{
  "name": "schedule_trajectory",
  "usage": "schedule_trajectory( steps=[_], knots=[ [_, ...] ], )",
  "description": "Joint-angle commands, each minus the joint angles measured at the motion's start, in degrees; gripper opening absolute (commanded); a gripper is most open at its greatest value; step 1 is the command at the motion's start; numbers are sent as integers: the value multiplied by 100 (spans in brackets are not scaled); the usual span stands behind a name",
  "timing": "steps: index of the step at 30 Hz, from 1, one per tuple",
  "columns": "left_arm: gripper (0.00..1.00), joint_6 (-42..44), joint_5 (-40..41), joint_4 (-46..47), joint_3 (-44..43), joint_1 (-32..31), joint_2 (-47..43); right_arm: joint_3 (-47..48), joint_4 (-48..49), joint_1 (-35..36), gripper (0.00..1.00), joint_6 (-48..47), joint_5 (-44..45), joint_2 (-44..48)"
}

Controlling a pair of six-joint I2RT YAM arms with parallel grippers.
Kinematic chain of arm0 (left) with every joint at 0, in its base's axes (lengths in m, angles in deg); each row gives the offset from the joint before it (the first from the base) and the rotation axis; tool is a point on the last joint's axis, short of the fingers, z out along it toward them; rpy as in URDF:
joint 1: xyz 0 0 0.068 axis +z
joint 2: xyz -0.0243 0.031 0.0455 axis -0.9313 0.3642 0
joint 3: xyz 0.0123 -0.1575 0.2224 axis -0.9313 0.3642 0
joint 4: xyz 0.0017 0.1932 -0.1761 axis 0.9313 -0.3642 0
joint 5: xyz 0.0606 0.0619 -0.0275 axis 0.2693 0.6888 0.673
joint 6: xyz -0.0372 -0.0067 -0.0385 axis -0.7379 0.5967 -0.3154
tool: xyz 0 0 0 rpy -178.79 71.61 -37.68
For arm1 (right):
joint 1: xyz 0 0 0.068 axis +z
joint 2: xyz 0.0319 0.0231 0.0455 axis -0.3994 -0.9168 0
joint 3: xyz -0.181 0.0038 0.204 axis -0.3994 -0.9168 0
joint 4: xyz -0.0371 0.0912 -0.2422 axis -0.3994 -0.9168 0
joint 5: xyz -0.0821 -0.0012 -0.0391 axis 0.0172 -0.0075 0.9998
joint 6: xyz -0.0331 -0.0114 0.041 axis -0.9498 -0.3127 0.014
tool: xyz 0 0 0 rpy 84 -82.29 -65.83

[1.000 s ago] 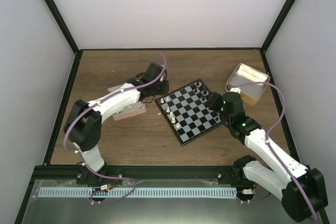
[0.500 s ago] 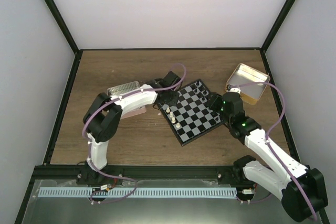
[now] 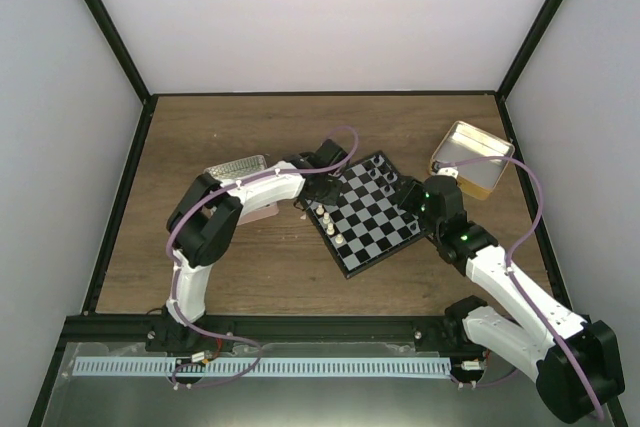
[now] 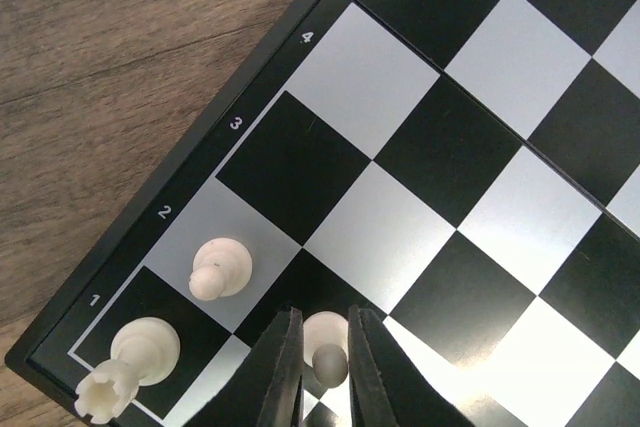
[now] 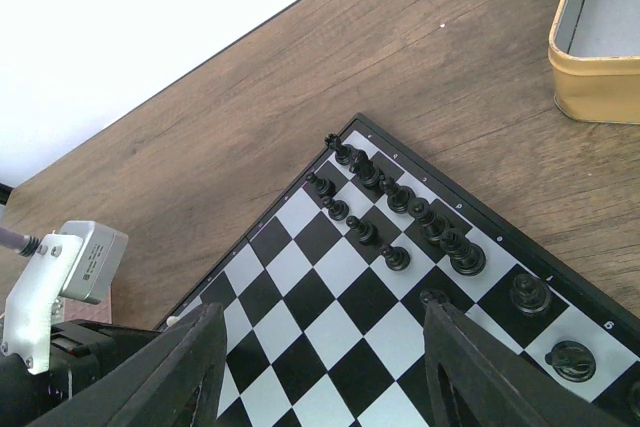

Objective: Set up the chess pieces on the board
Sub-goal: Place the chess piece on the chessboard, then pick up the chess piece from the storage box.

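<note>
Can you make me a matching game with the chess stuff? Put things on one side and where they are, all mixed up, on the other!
Things:
1. white rook
2. white pawn
3. yellow tin
4. right gripper

Places:
A. open wide above the board
B. between the fingers of the left gripper
C. on the corner square beside the printed 1
D. on the wooden table, off the board

Pairs: 1-C, 2-B, 3-D, 4-A.

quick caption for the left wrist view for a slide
Left claw gripping a cream-white pawn near the board corner, next to a standing pawn and rook.
</note>
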Motion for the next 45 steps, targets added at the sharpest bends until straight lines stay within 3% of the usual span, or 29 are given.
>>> schedule_trajectory(
  steps=[1,5,12,17,23,32,36,45],
  knots=[
    [19,30,74,-35,-148,-19,65,-97,34,38,56,5,96,31],
    [26,31,123,-82,-138,-17,-22,-92,52,39,56,4,95,18],
    [29,24,-27,-92,-188,-12,-485,-62,50,38,56,5,63,-4],
    [29,-11,392,-13,-67,31,-980,-44,50,39,56,5,51,-12],
    [30,-442,1128,188,558,355,-1540,-38,69,39,56,14,-9,-43],
    [31,-1407,1048,663,1958,1440,-2255,-19,46,39,56,8,-49,-84],
    [34,-1490,1331,660,2485,1532,-2509,-39,12,45,56,35,-35,-83],
    [34,-1540,1130,722,2984,1859,-2522,-10,41,39,56,35,-81,-141]
  ],
)
